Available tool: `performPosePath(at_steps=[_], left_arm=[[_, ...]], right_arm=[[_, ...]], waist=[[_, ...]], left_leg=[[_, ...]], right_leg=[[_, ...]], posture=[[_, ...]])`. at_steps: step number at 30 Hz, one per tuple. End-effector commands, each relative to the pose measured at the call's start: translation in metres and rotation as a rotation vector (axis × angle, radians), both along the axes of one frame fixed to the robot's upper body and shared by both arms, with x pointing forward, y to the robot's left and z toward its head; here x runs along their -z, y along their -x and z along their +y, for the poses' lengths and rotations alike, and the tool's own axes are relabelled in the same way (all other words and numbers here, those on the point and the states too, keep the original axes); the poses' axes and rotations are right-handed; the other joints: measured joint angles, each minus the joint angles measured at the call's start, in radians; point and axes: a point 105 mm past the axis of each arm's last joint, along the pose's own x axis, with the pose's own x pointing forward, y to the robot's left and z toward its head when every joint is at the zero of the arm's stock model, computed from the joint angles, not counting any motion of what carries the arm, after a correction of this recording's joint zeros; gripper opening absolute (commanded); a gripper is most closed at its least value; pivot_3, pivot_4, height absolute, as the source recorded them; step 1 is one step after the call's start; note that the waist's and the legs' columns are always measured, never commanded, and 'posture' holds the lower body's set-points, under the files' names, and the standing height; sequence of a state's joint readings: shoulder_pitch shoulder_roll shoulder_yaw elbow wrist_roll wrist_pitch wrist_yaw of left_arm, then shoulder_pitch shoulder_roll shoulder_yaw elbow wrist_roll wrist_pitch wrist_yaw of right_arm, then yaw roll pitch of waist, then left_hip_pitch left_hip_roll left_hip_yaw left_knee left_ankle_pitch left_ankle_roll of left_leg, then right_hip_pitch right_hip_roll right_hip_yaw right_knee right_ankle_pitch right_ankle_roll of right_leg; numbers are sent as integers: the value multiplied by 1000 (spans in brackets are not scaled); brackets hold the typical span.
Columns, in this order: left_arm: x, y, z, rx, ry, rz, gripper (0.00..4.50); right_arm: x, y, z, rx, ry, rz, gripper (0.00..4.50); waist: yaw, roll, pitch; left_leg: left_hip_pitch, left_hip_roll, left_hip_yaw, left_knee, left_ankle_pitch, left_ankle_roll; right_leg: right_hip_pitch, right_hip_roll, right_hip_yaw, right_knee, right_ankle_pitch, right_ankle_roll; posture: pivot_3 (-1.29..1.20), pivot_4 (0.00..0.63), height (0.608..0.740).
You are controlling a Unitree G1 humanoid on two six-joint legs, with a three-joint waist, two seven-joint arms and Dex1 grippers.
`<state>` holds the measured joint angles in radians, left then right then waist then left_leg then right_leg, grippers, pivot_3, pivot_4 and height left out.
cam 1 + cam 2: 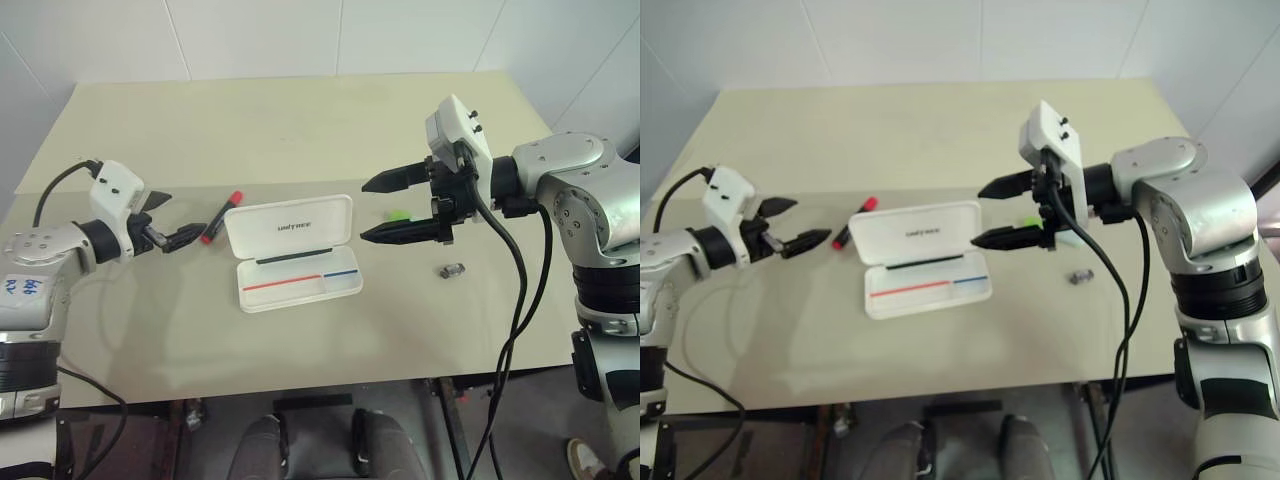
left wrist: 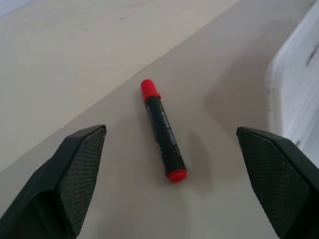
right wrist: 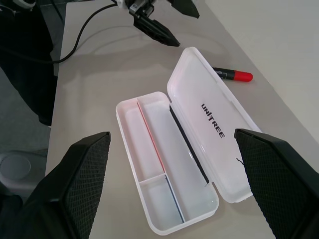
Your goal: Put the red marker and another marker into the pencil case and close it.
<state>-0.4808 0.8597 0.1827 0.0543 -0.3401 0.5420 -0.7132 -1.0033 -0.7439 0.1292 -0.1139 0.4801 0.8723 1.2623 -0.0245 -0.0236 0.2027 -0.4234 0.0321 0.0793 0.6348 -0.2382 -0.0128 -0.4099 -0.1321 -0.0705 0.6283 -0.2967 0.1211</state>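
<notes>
Facing red marker (image 2: 163,131), left tool (image 1: 168,220) open.

The right gripper (image 1: 378,209) hides most of the green marker (image 1: 398,215)

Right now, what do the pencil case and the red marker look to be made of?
The pencil case: white, slightly see-through hard plastic, judging by its glossy moulded walls and thin rim. The red marker: probably smooth plastic, with a black printed barrel and shiny red ends.
</notes>
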Motion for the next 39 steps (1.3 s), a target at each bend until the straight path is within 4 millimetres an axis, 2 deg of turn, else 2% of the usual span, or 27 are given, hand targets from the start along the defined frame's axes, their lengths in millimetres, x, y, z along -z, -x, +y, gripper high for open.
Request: performPosePath(at_steps=[1, 13, 21, 26, 32, 35, 39], left_arm=[[-5, -6, -2, -15, -27, -38, 4500], [15, -25, 15, -160, 15, -17, 4500], [40, -32, 5, -141, 125, 47, 4500], [55, -33, -1, -121, 130, 90, 4500], [70, -34, 0, -125, 89, 114, 4500], [77, -35, -2, -120, 85, 120, 3830], [88, -34, -8, -100, 80, 139, 2557]], right_arm=[[-16, 3, -1, -4, -20, -66, 4208], [-20, 3, 0, -3, -45, -65, 4208], [-20, 2, -1, 1, -45, -72, 4208], [-20, 2, -2, 2, -44, -76, 4208], [-19, 2, -3, 9, -46, -75, 4208], [-19, 1, -3, 13, -49, -73, 4252], [-18, 1, -3, 19, -52, -72, 4252]], waist=[[0, 0, 0], [0, 0, 0], [1, 0, 0], [0, -1, 0], [1, -1, 0], [1, -1, -1], [2, -1, -1]], left_leg=[[0, 0, 0, 0, 0, 0], [0, 0, 1, 1, 0, 1], [0, 0, 1, 2, 0, 1], [0, 0, 1, 2, -1, 1], [0, 0, 1, 2, -1, 1], [0, 0, 1, 2, -1, 1], [1, 0, 1, 4, -1, 1]], right_leg=[[0, 0, 0, 0, 0, 0], [0, 0, 1, 1, 0, 0], [0, 0, 1, 1, 0, 0], [0, 0, 1, 1, 0, 0], [0, 0, 1, 1, 0, 0], [0, 0, 1, 1, 0, 0], [0, -1, 1, 3, 0, 0]], posture=[[0, 150, 740], [0, 150, 740], [0, 150, 740], [0, 150, 740], [0, 150, 740], [0, 150, 740], [0, 150, 740]])
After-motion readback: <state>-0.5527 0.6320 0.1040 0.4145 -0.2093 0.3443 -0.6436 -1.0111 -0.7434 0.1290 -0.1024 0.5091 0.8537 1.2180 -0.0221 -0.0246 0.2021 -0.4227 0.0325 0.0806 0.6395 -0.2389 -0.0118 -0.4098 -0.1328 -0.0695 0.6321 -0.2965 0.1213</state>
